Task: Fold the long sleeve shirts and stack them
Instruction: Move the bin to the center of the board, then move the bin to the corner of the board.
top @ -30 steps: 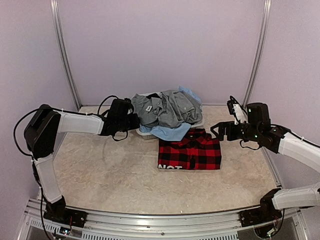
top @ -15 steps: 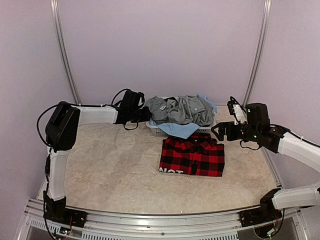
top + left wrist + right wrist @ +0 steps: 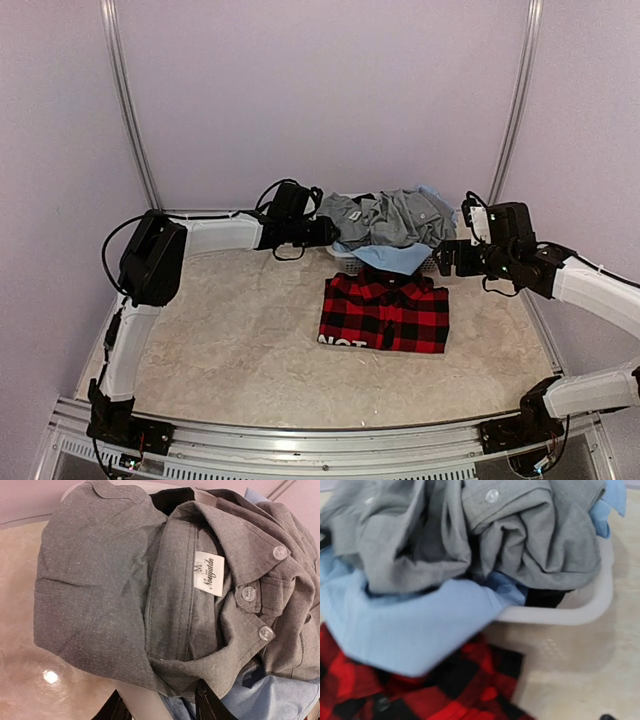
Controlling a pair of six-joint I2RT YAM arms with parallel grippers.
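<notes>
The grey collared shirt (image 3: pixel 395 218) lies crumpled on top of a heap in a white basket (image 3: pixel 347 263) at the back middle. In the left wrist view its collar and label (image 3: pixel 209 573) face up. My left gripper (image 3: pixel 326 232) is at the basket's left rim (image 3: pixel 142 700), jaws apart around the rim and a fold of grey cloth. The red-and-black plaid shirt (image 3: pixel 385 313) lies folded flat in front of the basket, its collar edge under the basket. My right gripper (image 3: pixel 444 259) hovers open and empty at the basket's right side, above bare tabletop.
A light blue garment (image 3: pixel 398 258) hangs over the basket's front rim (image 3: pixel 560 615) onto the plaid shirt. Metal frame posts (image 3: pixel 515 100) and pale walls enclose the back. Beige tabletop (image 3: pixel 230 330) stretches to the left and front of the plaid shirt.
My left arm has stretched to the right and slid the basket with its clothes that way, up against the plaid shirt. Its jaws have spread. My right gripper shifted slightly to the right.
</notes>
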